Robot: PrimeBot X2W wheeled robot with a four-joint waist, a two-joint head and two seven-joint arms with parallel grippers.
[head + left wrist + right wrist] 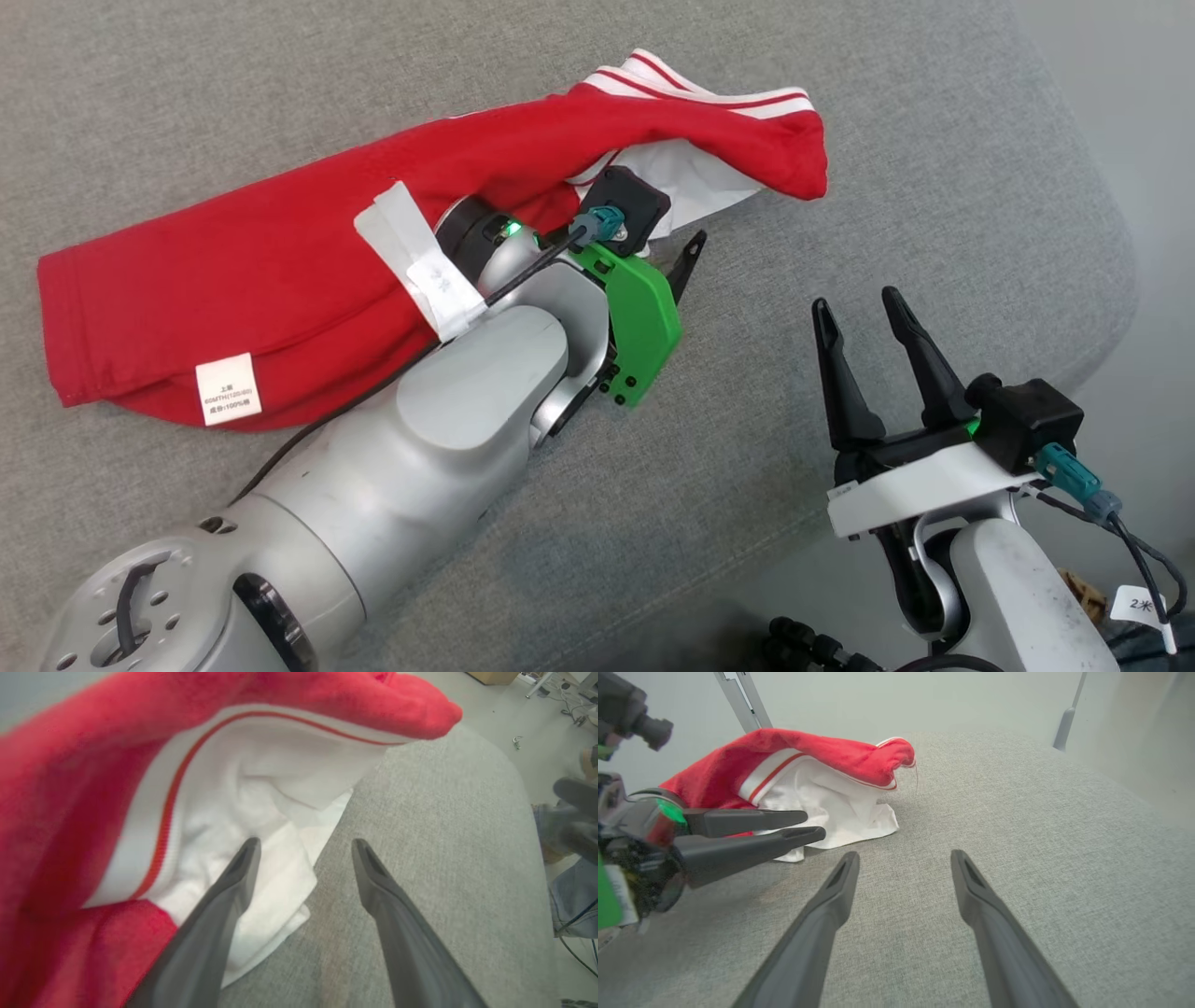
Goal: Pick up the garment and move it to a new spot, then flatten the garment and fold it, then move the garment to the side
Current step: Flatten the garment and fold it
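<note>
A red garment [280, 252] is laid bunched on a grey cushion [934, 187]. The left gripper [303, 847], at its white lining, and the right gripper [854, 303] are spread wide, empty. Flattening is judged next: an edge must be grasped.

Left gripper [306, 842], two long dark fingers, jaws spread wide, nothing between them. Silver forearm [439, 420] stretched forward, green plastic wrist bracket [639, 317]. Right gripper [857, 301] at lower right, dark fingers pointing up, jaws wide apart, empty.
</note>
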